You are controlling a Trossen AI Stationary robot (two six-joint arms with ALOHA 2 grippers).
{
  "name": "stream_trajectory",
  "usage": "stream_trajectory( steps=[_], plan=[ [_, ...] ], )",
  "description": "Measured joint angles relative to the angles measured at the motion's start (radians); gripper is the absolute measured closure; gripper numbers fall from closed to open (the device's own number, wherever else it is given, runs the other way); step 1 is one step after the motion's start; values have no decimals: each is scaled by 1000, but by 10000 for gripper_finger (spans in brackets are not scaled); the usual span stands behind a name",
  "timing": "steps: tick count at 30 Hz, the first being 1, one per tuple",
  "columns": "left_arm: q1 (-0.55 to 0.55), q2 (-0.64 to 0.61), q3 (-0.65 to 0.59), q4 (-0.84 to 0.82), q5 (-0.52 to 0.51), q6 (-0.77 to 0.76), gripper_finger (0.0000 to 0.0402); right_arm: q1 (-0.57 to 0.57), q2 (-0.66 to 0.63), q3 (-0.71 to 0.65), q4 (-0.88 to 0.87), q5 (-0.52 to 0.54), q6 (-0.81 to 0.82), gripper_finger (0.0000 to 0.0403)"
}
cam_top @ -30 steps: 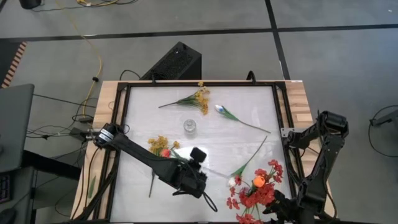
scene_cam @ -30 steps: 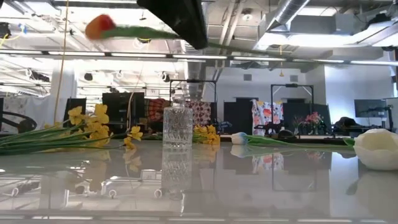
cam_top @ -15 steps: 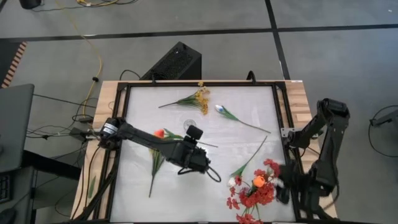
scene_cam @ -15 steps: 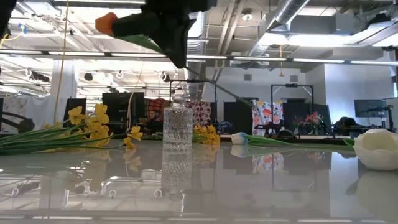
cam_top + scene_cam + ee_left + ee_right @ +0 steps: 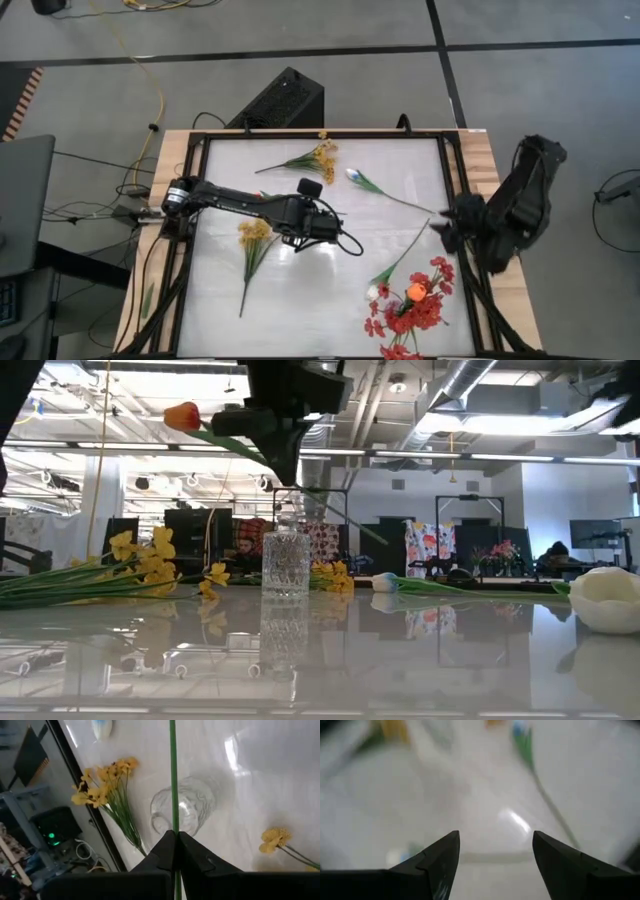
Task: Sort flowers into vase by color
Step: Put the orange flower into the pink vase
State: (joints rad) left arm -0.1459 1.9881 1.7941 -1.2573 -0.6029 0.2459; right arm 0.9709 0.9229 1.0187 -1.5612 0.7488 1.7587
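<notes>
My left gripper (image 5: 318, 224) is shut on an orange tulip (image 5: 182, 415) and hangs above the glass vase (image 5: 285, 565), which stands on its base mid-table. In the left wrist view the green stem (image 5: 173, 780) crosses over the vase (image 5: 182, 812). My right gripper (image 5: 495, 855) stands open with nothing between its fingers, raised at the table's right edge (image 5: 447, 230). A yellow spray (image 5: 318, 157) and a white tulip (image 5: 355, 177) lie at the far side, and another yellow spray (image 5: 250, 238) lies left of centre. My left gripper pinches the tulip's green stem (image 5: 173, 826) between its two shut fingers, partway along its length. The fingers slant down from above and lie across the stem. The tulip is lifted clear and tilted: the orange bud is high, and the stem's free end (image 5: 380, 538) is lower, just past the vase.
A heap of red sprays with an orange and a white bud (image 5: 410, 305) lies at the near right corner. A black frame (image 5: 190, 230) borders the white table. A white bud (image 5: 605, 598) lies close to the low camera.
My left gripper has carried the orange tulip from the near side toward the far edge, until it hangs over the vase, and has tipped further down. My right gripper has drawn back from the red heap, risen, and swung toward the far side along the right edge, staying open.
</notes>
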Motion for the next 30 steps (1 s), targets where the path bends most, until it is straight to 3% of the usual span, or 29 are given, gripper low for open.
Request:
stream_trajectory(
  steps=[2, 5, 11, 15, 22, 30],
  plan=[
    [-5, 0, 0, 32, 25, 22, 401, -57, -65, -30, 60, 68, -71, 127],
    [-24, 0, 0, 93, 61, 74, 401, -147, -138, -78, 251, 109, -322, 127],
    [-50, 0, 19, 136, 64, 180, 401, -346, -225, -171, 622, 59, -801, 127],
    [-49, 0, 51, 161, 80, 183, 401, -514, -239, -233, 812, -90, -987, 127],
    [-50, 0, 86, 193, 138, 183, 401, -775, -151, -368, 1312, -551, -1240, 127],
    [-50, -4, 97, 163, 206, 158, 401, -850, 83, -394, 1546, -745, -1255, 127]
  ],
)
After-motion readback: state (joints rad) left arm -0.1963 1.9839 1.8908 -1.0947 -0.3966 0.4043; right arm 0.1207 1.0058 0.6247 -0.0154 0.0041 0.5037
